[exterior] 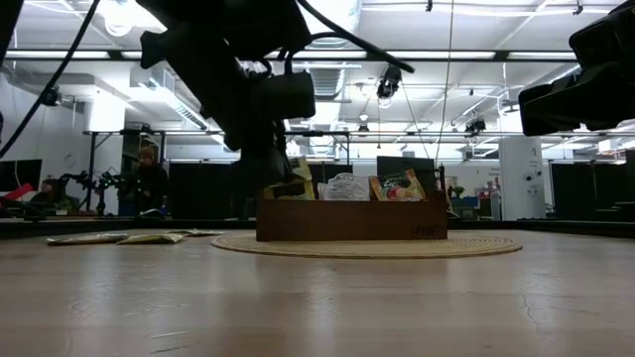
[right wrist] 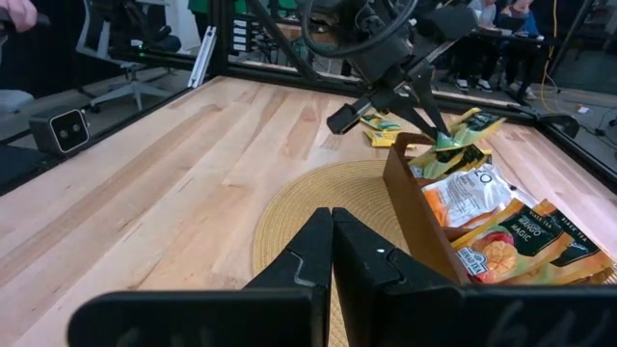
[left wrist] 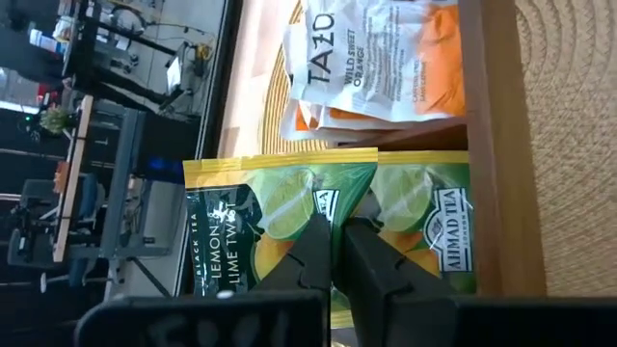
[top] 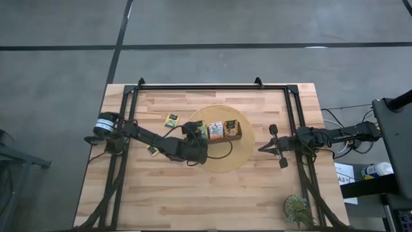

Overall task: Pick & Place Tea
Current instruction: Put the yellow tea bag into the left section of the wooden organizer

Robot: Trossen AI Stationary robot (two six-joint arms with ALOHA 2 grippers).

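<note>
The left hand is pinching a yellow-green tea packet over the end compartment of the wooden tray, where another lime packet, white-and-orange ones and orange ones are already sitting. Loose packets are lying on the tabletop, so sorting looks partly done. The right hand is waiting closed and empty beside the round mat.

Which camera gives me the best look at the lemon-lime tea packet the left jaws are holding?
The left wrist view: the lemon-lime packet is close up in the lower middle of the frame, label readable, pinched by the left gripper over the tray. The right wrist view shows it small and distant, the high view barely; the low view hides it behind the arm.
</note>
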